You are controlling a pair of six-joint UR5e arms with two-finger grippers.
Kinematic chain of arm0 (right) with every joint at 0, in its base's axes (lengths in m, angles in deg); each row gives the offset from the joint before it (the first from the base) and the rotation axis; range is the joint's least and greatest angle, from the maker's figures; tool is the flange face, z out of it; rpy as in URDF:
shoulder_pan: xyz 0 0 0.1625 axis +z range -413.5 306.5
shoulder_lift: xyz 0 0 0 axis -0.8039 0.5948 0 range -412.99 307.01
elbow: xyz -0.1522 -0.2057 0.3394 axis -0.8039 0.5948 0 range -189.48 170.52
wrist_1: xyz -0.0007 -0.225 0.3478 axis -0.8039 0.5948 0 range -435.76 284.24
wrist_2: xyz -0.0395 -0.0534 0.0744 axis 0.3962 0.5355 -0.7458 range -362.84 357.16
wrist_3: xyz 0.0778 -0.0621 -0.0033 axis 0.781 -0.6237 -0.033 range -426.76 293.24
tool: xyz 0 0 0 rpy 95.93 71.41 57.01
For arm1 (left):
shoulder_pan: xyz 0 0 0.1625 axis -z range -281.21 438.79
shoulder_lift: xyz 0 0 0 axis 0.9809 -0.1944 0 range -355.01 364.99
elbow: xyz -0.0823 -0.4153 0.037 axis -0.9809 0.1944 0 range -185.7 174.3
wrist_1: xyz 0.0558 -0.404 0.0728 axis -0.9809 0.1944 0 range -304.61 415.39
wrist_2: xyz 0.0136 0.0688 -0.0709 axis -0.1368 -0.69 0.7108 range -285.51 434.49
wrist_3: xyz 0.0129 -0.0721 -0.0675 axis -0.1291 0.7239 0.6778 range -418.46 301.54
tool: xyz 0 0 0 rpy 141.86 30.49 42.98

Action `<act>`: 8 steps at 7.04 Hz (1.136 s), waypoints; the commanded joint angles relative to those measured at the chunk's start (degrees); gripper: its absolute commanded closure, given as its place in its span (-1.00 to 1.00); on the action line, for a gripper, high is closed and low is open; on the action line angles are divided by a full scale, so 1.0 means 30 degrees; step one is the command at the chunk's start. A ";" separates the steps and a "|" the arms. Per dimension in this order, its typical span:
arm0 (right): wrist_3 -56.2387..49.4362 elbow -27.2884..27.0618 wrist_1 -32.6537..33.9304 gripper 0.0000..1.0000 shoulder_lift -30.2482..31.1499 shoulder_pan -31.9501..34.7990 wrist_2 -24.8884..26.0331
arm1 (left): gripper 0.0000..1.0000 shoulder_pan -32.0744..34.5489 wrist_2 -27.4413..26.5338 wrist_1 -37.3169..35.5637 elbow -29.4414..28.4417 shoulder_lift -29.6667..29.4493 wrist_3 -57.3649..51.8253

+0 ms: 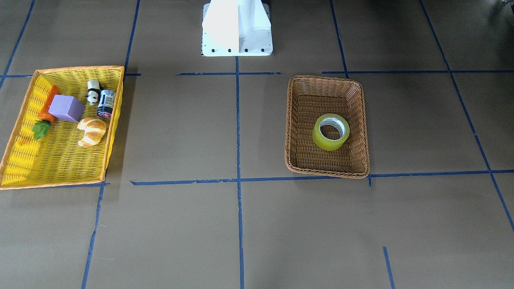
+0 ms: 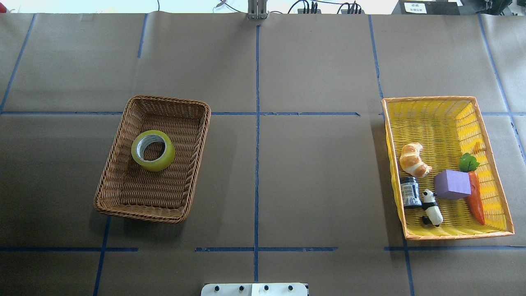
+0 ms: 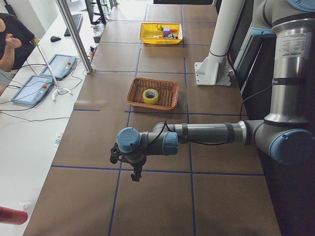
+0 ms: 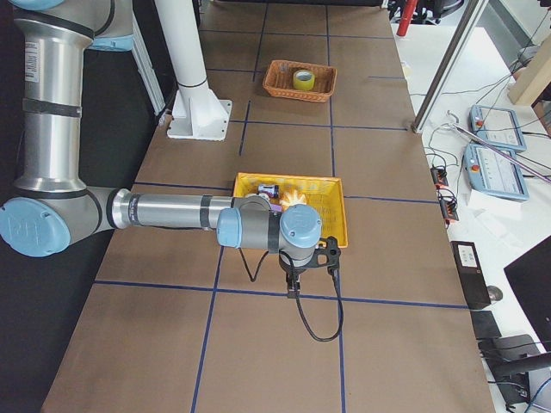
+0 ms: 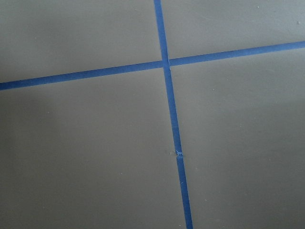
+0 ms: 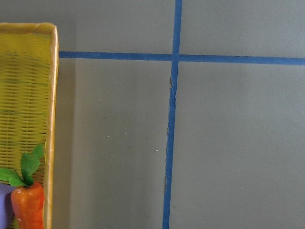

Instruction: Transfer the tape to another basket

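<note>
Translucent yellow tape roll [image 2: 154,166] lies in brown woven wicker basket [image 2: 152,190]; jaws show only in side views, opening cannot be told

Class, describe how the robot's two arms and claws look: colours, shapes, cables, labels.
The left arm and right arm are silver-grey tubes with rounded light-blue joint caps and a white printed label on the upright segment. The left claw and right claw are small and black; a black cable loops from the right one.

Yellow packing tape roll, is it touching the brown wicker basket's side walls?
Apart. Overhead exterior view shows woven floor all round the yellow tape roll, inside the walls of the brown wicker basket.
</note>
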 commanded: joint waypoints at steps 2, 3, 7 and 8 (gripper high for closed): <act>-0.0010 -0.0031 -0.0003 -1.00 -0.0002 0.0048 0.0021 | -1.00 0.0053 -0.0070 0.0036 0.0064 -0.0052 -0.0009; -0.0010 -0.0002 -0.0003 -1.00 -0.0002 0.0019 0.0021 | -1.00 0.0257 -0.0128 0.0007 0.0093 -0.0168 -0.0009; -0.0010 -0.0031 -0.0003 -1.00 -0.0090 0.0077 0.0021 | -1.00 0.0259 -0.0129 -0.0022 0.0094 -0.0257 0.0020; -0.0010 -0.0031 -0.0003 -1.00 -0.0090 0.0078 0.0021 | -1.00 0.0259 -0.0129 -0.0022 0.0094 -0.0257 0.0020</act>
